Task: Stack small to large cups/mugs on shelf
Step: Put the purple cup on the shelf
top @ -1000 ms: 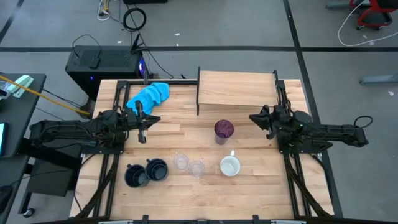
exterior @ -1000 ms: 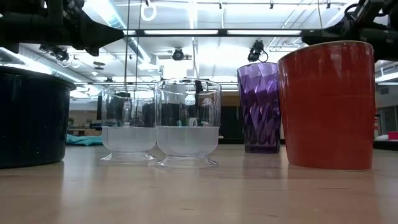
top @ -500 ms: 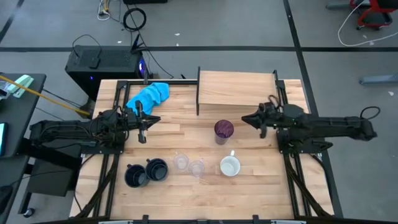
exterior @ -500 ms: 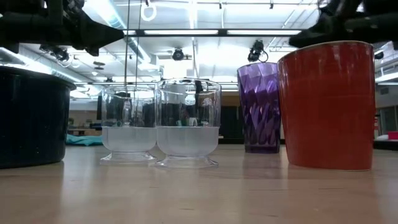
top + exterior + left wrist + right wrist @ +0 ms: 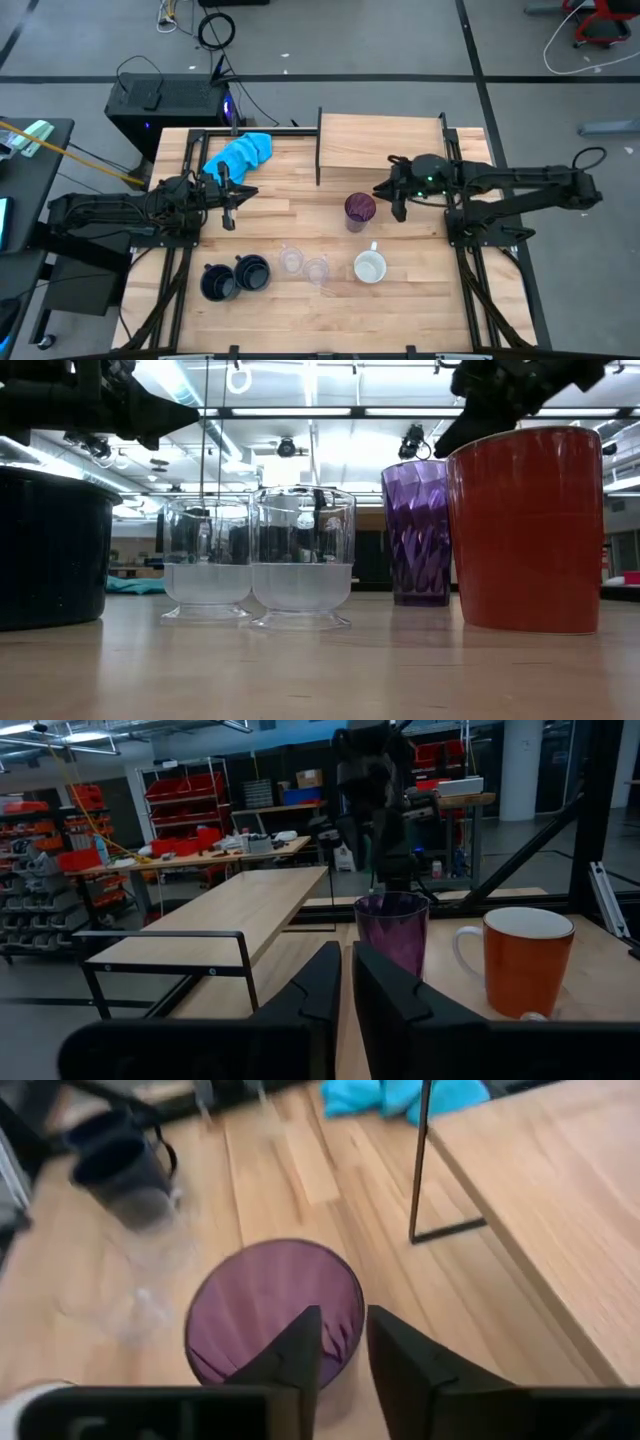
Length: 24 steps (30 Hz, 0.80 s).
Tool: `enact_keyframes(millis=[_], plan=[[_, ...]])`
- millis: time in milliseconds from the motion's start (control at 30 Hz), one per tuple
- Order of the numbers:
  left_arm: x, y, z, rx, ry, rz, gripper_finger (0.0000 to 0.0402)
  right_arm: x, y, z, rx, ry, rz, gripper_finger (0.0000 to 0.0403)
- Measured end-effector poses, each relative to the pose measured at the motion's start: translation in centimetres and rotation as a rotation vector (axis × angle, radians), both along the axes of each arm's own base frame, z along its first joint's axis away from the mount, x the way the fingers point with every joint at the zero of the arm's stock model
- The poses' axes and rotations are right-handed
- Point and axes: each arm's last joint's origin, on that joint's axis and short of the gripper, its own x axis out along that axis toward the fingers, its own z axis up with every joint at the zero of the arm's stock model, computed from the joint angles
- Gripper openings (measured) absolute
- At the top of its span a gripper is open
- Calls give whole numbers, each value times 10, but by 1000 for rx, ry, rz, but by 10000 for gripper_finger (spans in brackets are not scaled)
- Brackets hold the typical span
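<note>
Purple plastic is what the right gripper (image 5: pixel 385 192) is lined up on: its fingers (image 5: pixel 300 1350) are seen nearly closed w/ only a slim gap, clamped on nothing, hanging just above the open mouth of the purple tumbler (image 5: pixel 359 210). In the top-down view the gripper sits at about 2 o'clock from the tumbler, very near. Prob placed there so a finger can be dropped inside the rim for a wall pinch, but that's a guess.

The left gripper (image 5: pixel 228 203) is parked at roughly 9 o'clock on the table, fingers (image 5: pixel 322 982) drawn almost together, nothing held. Looks like it's just waiting.

Cups, all upright and open side up, none nested yet:
- tumbler near table centre, nothing seen inside
- orange mug (image 5: pixel 370 267) at 5 o'clock from the tumbler, white inside, looks empty
- two clear glasses (image 5: pixel 304 266) at 7 o'clock from the tumbler, side by side; frosted lower halves in the low view, can't tell if anything's in them
- two navy mugs (image 5: pixel 235 277) further out toward 8 o'clock, touching or nearly

The shelf (image 5: pixel 380 143) is at 12 o'clock from the tumbler, nothing on it, thin black metal frame leg on its left end. A blue cloth (image 5: pixel 241 153) is lying at 10 o'clock. So no stacking is done yet, afaict.
</note>
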Motion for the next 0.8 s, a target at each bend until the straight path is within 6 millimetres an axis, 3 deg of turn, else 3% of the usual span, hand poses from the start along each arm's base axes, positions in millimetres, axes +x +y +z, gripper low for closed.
enact_keyframes(millis=[367,800], plan=[[0,0,0,0,0,0,28,39,-13,25,-57,159,34,162],[0,0,0,0,0,0,39,96,-22,38,-50,391,82,176]])
